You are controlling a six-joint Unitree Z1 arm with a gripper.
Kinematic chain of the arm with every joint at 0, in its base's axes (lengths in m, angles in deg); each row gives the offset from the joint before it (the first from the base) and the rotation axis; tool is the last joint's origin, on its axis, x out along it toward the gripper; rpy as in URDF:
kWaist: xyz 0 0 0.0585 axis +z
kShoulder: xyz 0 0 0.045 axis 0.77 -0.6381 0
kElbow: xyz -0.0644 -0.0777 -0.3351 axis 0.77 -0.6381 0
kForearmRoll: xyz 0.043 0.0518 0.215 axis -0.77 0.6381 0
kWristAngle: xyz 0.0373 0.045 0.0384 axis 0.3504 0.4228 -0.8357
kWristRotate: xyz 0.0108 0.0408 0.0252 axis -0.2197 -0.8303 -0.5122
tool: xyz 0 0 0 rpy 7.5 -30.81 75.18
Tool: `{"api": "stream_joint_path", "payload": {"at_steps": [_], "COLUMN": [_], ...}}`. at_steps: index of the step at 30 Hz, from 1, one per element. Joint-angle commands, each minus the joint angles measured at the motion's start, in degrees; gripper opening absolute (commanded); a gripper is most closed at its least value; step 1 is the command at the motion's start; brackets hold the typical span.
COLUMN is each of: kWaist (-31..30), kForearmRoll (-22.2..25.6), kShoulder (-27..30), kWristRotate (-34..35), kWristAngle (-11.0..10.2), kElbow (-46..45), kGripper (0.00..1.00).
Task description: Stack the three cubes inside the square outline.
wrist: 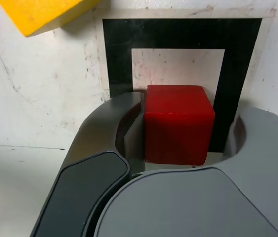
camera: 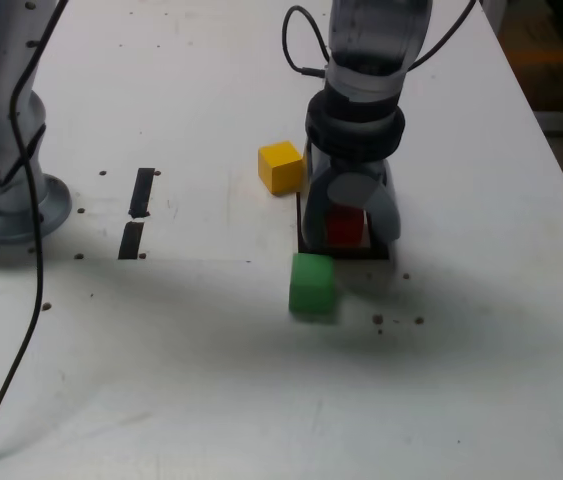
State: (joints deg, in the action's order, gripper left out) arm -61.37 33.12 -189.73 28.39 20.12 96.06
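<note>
White desk (camera: 191, 380) carries the square outline (wrist: 178, 34), where the red cube (wrist: 179, 123) sits squarely upright between the open hand's (wrist: 178, 148) jaws.

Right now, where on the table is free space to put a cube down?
Bare table lies below the green cube and between the tape strips and yellow cube. It is crowded around the square outline, red cube and gripper.
</note>
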Motion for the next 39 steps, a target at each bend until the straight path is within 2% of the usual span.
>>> {"api": "stream_joint_path", "payload": {"at_steps": [1,7,12,22,29,39], "kWaist": [0.28,0.55,0.55,1.02,1.66,4.37], "kForearmRoll": [-0.5,-0.97,-0.11,4.44,7.8,8.69], "kShoulder": [0.11,0.63,1.78,6.59,10.35,13.06], "kWristRotate": [-0.09,0.17,1.07,2.26,2.17,1.52], "kWristAngle": [-0.27,-0.9,-2.01,-5.71,-8.0,-8.34], "kElbow": [-0.42,-1.28,-1.57,-0.28,1.32,-0.53], "kGripper": [0.74,0.83,0.84,0.85,0.89,0.99]}}
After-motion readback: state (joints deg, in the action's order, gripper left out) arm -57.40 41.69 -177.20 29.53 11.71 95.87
